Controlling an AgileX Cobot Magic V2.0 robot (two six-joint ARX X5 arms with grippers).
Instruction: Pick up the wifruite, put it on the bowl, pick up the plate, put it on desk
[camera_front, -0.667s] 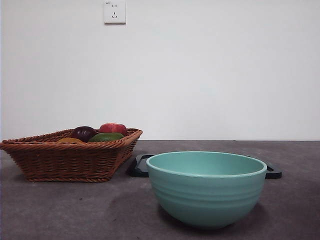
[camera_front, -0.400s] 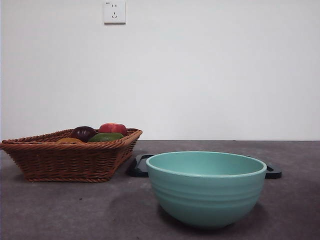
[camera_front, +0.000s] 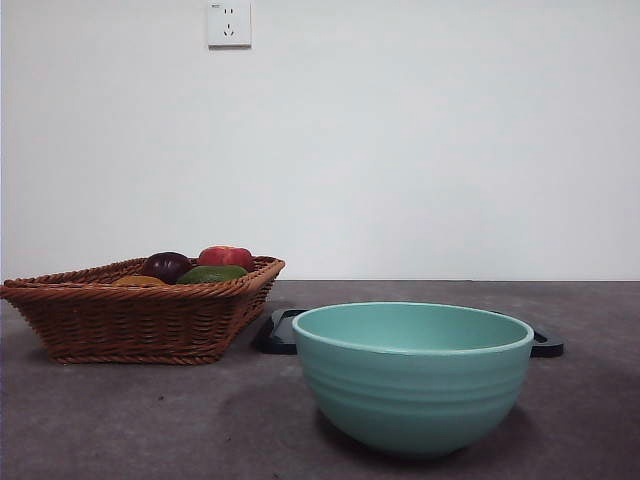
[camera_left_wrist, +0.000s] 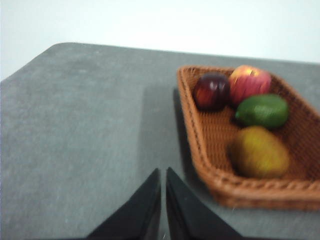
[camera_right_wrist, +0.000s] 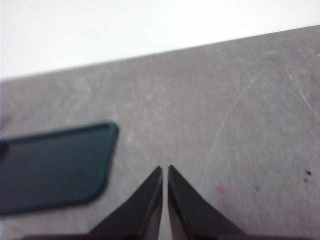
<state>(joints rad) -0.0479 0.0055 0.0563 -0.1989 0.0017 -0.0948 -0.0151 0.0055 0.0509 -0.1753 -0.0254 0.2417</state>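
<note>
The wifruite (camera_left_wrist: 260, 151), orange-brown, lies in a brown wicker basket (camera_left_wrist: 206, 142) near its front rim; in the front view only its top (camera_front: 138, 281) shows over the basket's edge. A mint-green bowl (camera_front: 412, 385) stands empty on the desk (camera_front: 120, 420), right of the basket. Behind the bowl lies a flat dark plate (camera_front: 278, 332), which also shows as the plate (camera_right_wrist: 50, 167) in the right wrist view. My left gripper (camera_left_wrist: 163, 172) hangs shut above the desk beside the basket. Beside the plate's end, my right gripper (camera_right_wrist: 165, 170) is shut over bare desk.
A dark purple fruit (camera_left_wrist: 211, 91), a red apple (camera_left_wrist: 249, 82) and a green fruit (camera_left_wrist: 262, 110) share the basket (camera_front: 140, 320). A white wall with a socket (camera_front: 229, 23) closes the back. Neither arm shows in the front view.
</note>
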